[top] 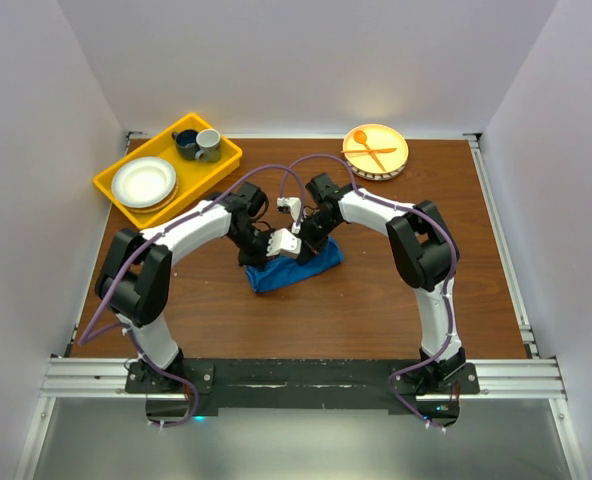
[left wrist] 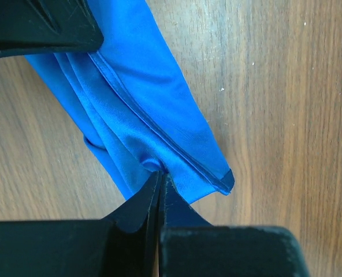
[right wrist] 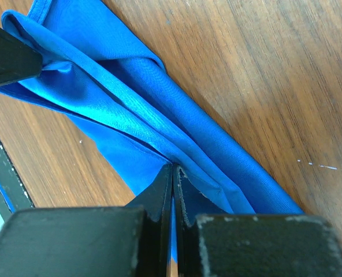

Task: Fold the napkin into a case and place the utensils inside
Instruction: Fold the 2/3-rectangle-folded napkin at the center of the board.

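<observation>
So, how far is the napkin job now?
Done: the napkin lies folded into a narrow strip. In hand: the left end effector and right end effector pinch its folds. Left: finishing the case and inserting utensils; none shows near it.

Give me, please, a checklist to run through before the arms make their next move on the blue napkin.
1. Left gripper shut on the napkin: ok.
2. Right gripper shut on the napkin: ok.
3. Napkin folded into a narrow strip on the table: ok.
4. Layers flat and lined up: not ok, ridged and offset in both wrist views.
5. Metal utensils located: cannot tell, none in view; only an orange spoon and fork on the far plate.
</observation>
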Controlling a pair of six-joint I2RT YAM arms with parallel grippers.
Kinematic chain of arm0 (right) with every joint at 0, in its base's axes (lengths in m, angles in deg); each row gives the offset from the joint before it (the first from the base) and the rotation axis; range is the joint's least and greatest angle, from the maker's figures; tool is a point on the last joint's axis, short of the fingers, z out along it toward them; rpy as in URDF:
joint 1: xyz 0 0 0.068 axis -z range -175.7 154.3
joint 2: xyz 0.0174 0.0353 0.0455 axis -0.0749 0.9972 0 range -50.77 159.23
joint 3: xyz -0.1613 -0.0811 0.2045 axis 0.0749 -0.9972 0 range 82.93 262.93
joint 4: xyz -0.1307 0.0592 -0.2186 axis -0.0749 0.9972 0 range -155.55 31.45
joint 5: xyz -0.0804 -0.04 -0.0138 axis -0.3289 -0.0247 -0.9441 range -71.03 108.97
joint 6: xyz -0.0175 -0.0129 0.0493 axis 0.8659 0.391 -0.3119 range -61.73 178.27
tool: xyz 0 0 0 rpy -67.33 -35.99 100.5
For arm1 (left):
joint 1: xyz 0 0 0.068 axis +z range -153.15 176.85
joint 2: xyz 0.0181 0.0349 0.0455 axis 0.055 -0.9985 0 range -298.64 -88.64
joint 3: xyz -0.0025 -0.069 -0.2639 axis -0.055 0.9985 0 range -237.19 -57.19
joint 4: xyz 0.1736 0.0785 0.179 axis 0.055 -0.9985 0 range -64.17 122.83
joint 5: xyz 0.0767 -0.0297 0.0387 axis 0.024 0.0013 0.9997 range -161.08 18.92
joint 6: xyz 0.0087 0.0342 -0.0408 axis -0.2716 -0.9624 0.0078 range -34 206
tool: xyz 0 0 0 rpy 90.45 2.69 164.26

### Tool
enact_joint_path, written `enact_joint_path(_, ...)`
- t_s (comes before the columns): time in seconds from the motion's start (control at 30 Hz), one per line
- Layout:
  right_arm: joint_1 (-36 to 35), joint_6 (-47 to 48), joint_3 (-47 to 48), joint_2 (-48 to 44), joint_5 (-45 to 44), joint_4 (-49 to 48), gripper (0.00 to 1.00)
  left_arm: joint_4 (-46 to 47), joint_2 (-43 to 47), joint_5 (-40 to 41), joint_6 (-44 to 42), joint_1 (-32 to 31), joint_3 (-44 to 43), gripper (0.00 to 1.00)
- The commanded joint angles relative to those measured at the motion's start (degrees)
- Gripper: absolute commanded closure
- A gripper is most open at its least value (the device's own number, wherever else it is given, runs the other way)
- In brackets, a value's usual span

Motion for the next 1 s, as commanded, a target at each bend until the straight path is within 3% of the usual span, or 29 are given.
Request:
enact_joint_path(0.0,-0.67,0.19,0.21,1.78,-2.08,-0.20,1.00,1.49,2.61,-1.07,1.51,0.27,-1.35,1.00)
enact_joint_path(0.5,-0.58,0.10,-0.14,1.69,-2.08,-0.38,1.00,5.28,7.01,-3.61,4.49,5.37,0.32,1.00)
enact_joint_path(0.53,-0.58,0.10,-0.05,1.87,-2.08,-0.38,1.00,6.07,7.37,-4.31,5.63,6.59,0.67,0.85)
enact_joint_path(0.6,-0.58,-0.07,-0.05,1.78,-2.08,-0.47,1.00,7.48,7.72,-6.94,9.06,9.48,0.85,0.64)
enact_joint_path(0.63,-0.58,-0.07,0.04,1.78,-2.08,-0.56,1.00,7.65,7.81,-8.61,10.29,10.90,0.94,0.41)
enact_joint_path(0.7,-0.67,-0.34,0.13,1.87,-2.08,-0.56,1.00,7.92,7.90,-13.69,13.89,14.93,1.37,0.25)
enact_joint_path(0.73,-0.58,-0.42,0.13,1.87,-1.99,-0.64,1.00,7.48,7.90,-15.12,15.04,15.91,2.33,0.18)
enact_joint_path(0.8,-0.58,-0.60,0.13,2.04,-1.91,-0.73,1.00,7.74,8.42,-16.53,16.71,17.67,3.92,0.14)
enact_joint_path(0.83,-0.58,-0.69,0.13,2.13,-1.82,-0.73,1.00,8.61,8.77,-16.71,20.11,18.11,6.27,0.00)
enact_joint_path(0.97,-0.58,-0.95,0.21,2.22,-1.73,-0.73,1.00,14.49,10.27,-17.15,26.64,18.65,11.74,0.00)
